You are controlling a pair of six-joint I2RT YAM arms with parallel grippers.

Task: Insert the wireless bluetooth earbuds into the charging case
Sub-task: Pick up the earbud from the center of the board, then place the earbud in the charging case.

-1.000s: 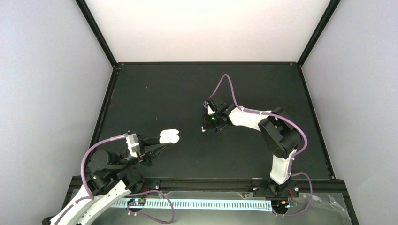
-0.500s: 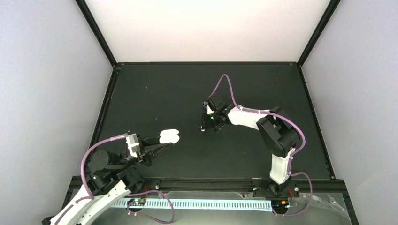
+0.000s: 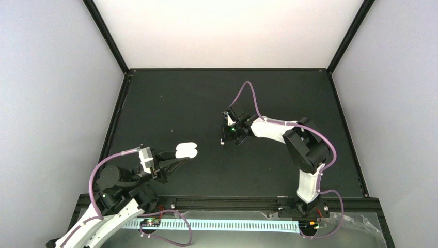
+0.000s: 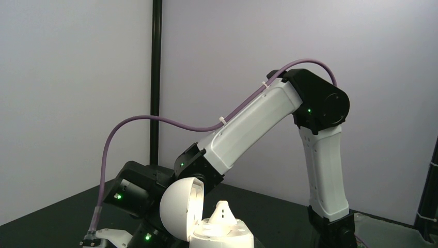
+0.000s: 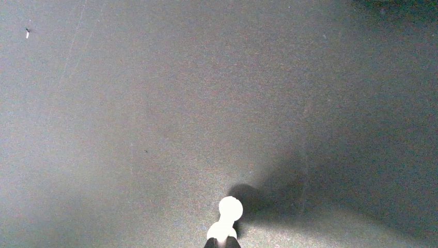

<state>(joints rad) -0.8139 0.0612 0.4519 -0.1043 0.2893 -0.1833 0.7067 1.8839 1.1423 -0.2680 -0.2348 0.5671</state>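
The white charging case [image 3: 186, 150] stands open between my left gripper's [image 3: 178, 160] fingers. In the left wrist view its lid [image 4: 180, 209] tilts back to the left, and a white earbud [image 4: 222, 212] stands up out of the base [image 4: 222, 238]; my own fingers are out of frame there. My right gripper [image 3: 225, 136] is near the table's middle, shut on a second white earbud [image 3: 222, 141]. In the right wrist view that earbud [image 5: 228, 214] is pinched between the fingertips [image 5: 213, 244] just above the mat. No lilac earbuds are in view.
The black mat [image 3: 170, 103] is ringed by a black frame [image 3: 227, 69] and pale walls. My right arm [image 4: 258, 119] rises behind the case in the left wrist view. A tiny white speck [image 5: 27, 34] lies on the mat far from the right gripper.
My right wrist has shifted slightly to the left with the earbud in it. The left arm and the case have not moved.
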